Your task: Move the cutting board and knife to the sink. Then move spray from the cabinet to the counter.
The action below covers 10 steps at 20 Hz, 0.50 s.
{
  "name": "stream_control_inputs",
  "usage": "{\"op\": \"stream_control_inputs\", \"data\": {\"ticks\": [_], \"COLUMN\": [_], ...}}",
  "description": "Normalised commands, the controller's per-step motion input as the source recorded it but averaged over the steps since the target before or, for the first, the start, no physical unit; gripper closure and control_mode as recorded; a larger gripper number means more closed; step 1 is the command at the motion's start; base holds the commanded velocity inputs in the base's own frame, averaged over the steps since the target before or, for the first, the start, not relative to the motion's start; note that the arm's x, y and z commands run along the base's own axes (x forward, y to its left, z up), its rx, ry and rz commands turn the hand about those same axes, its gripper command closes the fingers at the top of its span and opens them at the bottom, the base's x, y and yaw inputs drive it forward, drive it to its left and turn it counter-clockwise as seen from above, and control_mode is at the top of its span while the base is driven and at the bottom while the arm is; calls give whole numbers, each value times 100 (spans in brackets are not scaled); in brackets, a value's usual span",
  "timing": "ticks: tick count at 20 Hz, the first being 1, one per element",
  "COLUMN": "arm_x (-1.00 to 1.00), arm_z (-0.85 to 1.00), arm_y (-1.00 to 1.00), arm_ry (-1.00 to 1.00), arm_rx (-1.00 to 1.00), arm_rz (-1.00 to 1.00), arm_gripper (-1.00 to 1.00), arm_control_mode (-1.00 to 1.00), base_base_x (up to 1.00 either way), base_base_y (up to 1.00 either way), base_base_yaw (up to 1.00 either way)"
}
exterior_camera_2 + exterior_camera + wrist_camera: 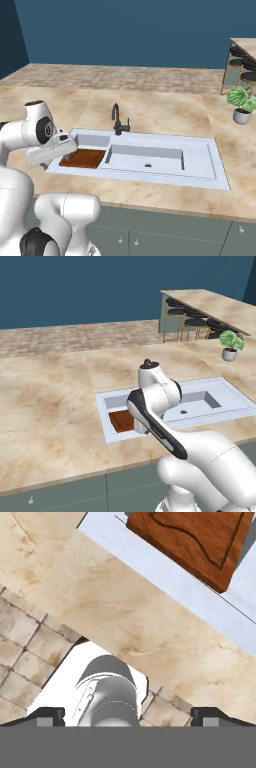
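In the sink (pixel 200 159), left end: cutting board (pixel 82 158) lies flat. Gripper (pixel 128 716) above the counter (pixel 125 627) edge, jaws spread, empty.

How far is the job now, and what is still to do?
Done, it seems: the board lies in the left end of the sink. In hand: nothing; the gripper is open, empty, and apart from the board, over the counter edge. Left: the knife must still go to the sink, and I cannot see it there. After that, the spray must go from the cabinet to the counter.
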Motion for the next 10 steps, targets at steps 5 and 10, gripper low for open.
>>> {"op": "stream_control_inputs", "data": {"ticks": [5, 10], "arm_x": [-22, -16], "arm_z": [11, 10], "arm_y": [-5, -7], "arm_ry": [-10, 0], "arm_rx": [0, 4], "arm_rz": [-9, -8], "arm_gripper": [-100, -100], "arm_control_mode": [-100, -100], "base_base_x": [0, 0], "base_base_y": [0, 0], "base_base_yaw": [0, 0]}}
